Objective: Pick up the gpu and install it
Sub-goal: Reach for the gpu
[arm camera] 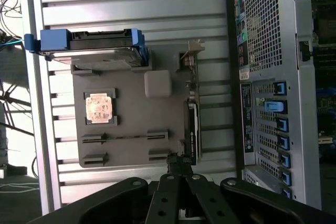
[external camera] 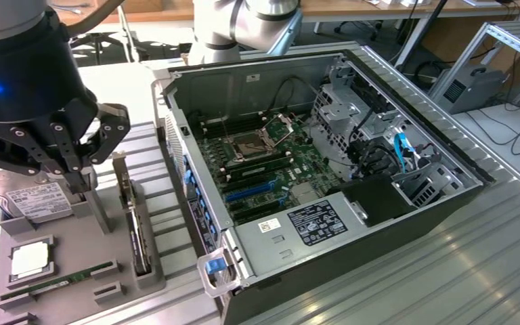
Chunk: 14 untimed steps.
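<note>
Starting with the exterior view, a ribbed aluminium bench (external camera: 477,271) carries an open computer case (external camera: 332,227) lying on its side, with its green motherboard (external camera: 260,169) facing up. Behind it lie wooden desks (external camera: 378,10). An aluminium frame (external camera: 513,40) with loose cables under it stands at the exterior view's right. At the exterior view's left, a grey tray (external camera: 75,240) sits just beside the case. It holds a labelled hard drive (external camera: 32,200), a processor chip (external camera: 30,261), a green RAM stick (external camera: 57,279) and the gpu (external camera: 137,233). The gpu stands on edge in its slot on the tray side nearest the case, with its silver bracket at the far end. The black tool (external camera: 81,183) hangs above the tray between the hard drive and the gpu, its fingers pressed together with nothing seen between them.

Looking down from the wrist, the same tray (arm camera: 131,135) lies on the bench slats (arm camera: 131,3). The hard drive (arm camera: 89,43) here shows a blue carrier, and the processor chip (arm camera: 98,107) shows a copper-coloured face. The gpu (arm camera: 192,129) sits seated in the tray, next to the case. The case's rear panel (arm camera: 268,51) comes into sight with its perforated grille and a row of blue slot clips (arm camera: 283,124). The tool (arm camera: 177,167) is closed, its tips just beside the gpu's near end, though contact cannot be judged.
</note>
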{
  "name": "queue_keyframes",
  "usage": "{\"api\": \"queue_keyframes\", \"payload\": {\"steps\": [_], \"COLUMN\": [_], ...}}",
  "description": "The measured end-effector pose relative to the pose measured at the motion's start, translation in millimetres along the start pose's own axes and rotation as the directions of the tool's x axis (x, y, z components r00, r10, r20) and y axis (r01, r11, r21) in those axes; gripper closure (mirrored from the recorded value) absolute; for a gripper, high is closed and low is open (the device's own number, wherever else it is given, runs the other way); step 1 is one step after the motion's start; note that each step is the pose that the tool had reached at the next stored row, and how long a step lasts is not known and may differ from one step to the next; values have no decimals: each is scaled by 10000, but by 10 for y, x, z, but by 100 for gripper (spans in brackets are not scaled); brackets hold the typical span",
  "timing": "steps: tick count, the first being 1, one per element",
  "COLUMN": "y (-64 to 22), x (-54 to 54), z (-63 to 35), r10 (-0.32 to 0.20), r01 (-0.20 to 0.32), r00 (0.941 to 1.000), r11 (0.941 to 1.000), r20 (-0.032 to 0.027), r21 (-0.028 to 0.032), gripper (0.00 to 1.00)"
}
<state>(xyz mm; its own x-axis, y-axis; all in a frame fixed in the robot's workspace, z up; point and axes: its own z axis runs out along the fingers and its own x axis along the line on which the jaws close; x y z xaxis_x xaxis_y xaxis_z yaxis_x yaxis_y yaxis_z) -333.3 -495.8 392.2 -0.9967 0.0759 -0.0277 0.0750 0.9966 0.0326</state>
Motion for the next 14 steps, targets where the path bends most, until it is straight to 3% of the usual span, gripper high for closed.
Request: {"api": "queue_keyframes", "payload": {"steps": [8, 14], "y": [-101, -108], "x": [-8, -8], "z": [-3, -3], "r10": [-1, -1], "r01": [1, 1], "r00": [10000, 10000], "r11": [10000, 10000], "r20": [0, 1], "r21": [14, 14], "gripper": [89, 89]}}
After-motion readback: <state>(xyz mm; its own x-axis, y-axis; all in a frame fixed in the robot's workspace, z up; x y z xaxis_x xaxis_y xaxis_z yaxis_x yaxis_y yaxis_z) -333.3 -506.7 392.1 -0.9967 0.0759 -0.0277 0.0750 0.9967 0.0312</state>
